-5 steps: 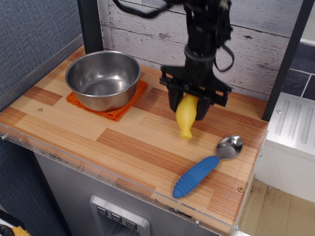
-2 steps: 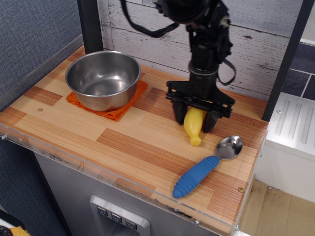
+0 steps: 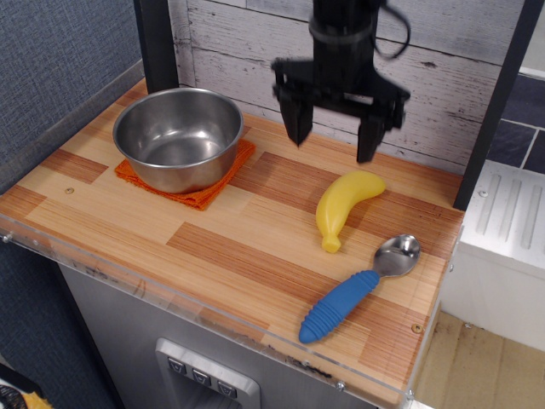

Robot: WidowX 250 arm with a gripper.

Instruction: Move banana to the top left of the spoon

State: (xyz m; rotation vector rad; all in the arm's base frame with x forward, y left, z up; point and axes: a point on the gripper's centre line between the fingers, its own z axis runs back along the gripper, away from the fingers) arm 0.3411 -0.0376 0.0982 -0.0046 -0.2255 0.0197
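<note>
The yellow banana (image 3: 342, 208) lies flat on the wooden table, just up and left of the spoon, its stem end pointing toward the front. The spoon (image 3: 361, 286) lies at the front right, silver bowl toward the back right and ribbed blue handle toward the front. My black gripper (image 3: 334, 141) hangs above the table behind the banana, its two fingers spread wide apart and empty, clear of the banana.
A large steel bowl (image 3: 178, 136) sits on an orange cloth (image 3: 203, 194) at the back left. A white plank wall stands behind the table, with dark posts at both back corners. The table's front edge has a clear plastic lip (image 3: 204, 315).
The gripper set the banana down on the table, opened, and rose up and back. The banana now lies flat where it was held in the gripper before.
</note>
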